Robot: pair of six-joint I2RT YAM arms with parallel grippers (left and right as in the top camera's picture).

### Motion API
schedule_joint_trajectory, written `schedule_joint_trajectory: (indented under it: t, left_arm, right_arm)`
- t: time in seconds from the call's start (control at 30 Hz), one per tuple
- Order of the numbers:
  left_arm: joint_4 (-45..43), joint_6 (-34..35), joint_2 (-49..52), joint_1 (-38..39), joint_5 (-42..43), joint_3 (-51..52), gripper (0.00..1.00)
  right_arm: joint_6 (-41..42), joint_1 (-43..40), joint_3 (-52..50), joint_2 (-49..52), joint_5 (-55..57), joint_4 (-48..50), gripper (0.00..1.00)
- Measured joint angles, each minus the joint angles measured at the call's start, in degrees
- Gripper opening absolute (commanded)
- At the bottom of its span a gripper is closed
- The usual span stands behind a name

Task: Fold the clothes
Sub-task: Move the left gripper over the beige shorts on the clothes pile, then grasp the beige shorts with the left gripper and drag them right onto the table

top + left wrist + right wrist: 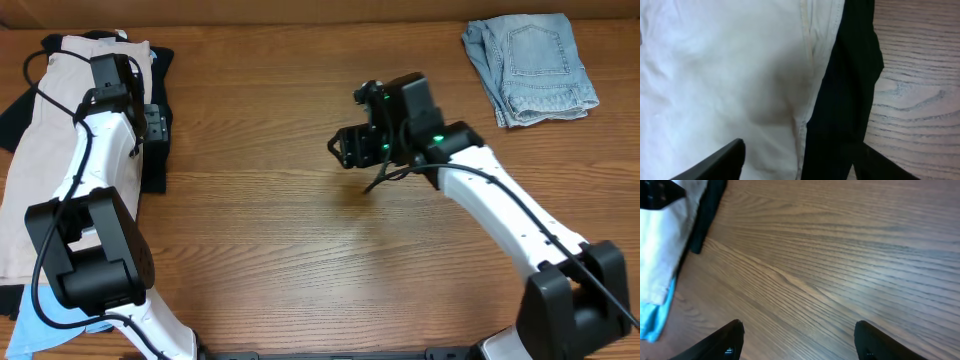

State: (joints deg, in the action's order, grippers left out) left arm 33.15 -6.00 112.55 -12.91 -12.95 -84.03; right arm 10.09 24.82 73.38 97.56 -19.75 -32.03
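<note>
khaki shorts [40,150] lie lengthwise near-to-far at left; left gripper [800,150], right gripper [799,327] jaws wide, empty

White arm links [500,205], black joints [95,250], looping black cables [383,178], green wrist lights [437,138]

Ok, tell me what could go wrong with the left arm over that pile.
1. The left jaws stand open, straddling the edge where the beige shorts overlap the black garment. Closing there could pinch both layers and drag them together.
2. A light-blue garment peeks out from under the shorts, so pulling the shorts free may tow it along.
</note>
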Motion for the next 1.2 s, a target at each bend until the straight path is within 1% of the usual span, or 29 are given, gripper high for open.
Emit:
schedule_joint_trajectory:
  t: [0.07, 0.1, 0.37, 0.4, 0.47, 0.57, 0.6, 0.7, 0.77, 0.9, 0.97, 1.07, 1.2]
  left_arm:
    - [0.0, -0.2, 0.1, 0.0, -0.3, 0.0, 0.51]
    - [-0.2, -0.2, 0.1, 0.0, -0.5, 0.0, 0.49]
    - [-0.6, -0.2, 2.5, 0.0, -2.5, 0.0, 0.51]
    - [-0.6, -0.2, 3.3, 0.0, -2.7, 0.0, 0.53]
    - [-0.6, -0.2, 4.8, 0.0, -3.0, 0.0, 0.55]
    - [-0.4, -0.2, 6.0, -0.2, -3.2, 0.0, 0.54]
    - [-0.4, -0.2, 6.0, -0.3, -3.3, 0.0, 0.52]
    - [-0.4, -0.2, 6.0, -0.3, -3.9, 0.0, 0.37]
    - [-0.4, -0.1, 6.0, -0.3, -4.3, 0.0, 0.29]
    - [-0.2, 0.1, 6.0, -0.3, -4.9, 0.0, 0.18]
    - [-0.2, 0.2, 6.0, -0.3, -5.0, 0.0, 0.15]
    - [-0.3, 0.3, 6.0, -0.3, -5.1, 0.3, 0.05]
    - [-0.7, 1.1, 6.0, -0.5, -5.3, 1.1, 0.04]
  right_arm:
    - [0.7, 0.9, 0.0, 1.3, 1.1, 0.0, 0.73]
    - [1.0, 1.2, 0.0, 1.9, 1.5, 0.0, 0.73]
    - [1.9, 1.5, 0.0, 3.5, 2.8, -0.1, 0.73]
    - [1.9, 1.5, 0.0, 3.5, 2.8, -0.1, 0.73]
    - [1.9, 1.5, 0.0, 3.5, 2.8, -0.1, 0.74]
    - [1.9, 1.5, 0.0, 3.5, 2.9, -0.2, 0.74]
    - [1.9, 1.5, 0.0, 3.5, 2.9, -0.3, 0.74]
    - [1.9, 1.5, 0.0, 3.5, 3.1, -0.6, 0.74]
    - [1.9, 1.5, 0.0, 3.5, 3.2, -0.7, 0.74]
    - [1.9, 1.5, 0.0, 3.5, 3.3, -1.3, 0.74]
    - [1.9, 1.5, 0.0, 3.5, 3.3, -1.2, 0.74]
    - [1.9, 1.5, 0.0, 3.5, 3.3, -1.5, 0.74]
    - [1.9, 1.5, 0.0, 3.5, 3.3, -1.5, 0.74]
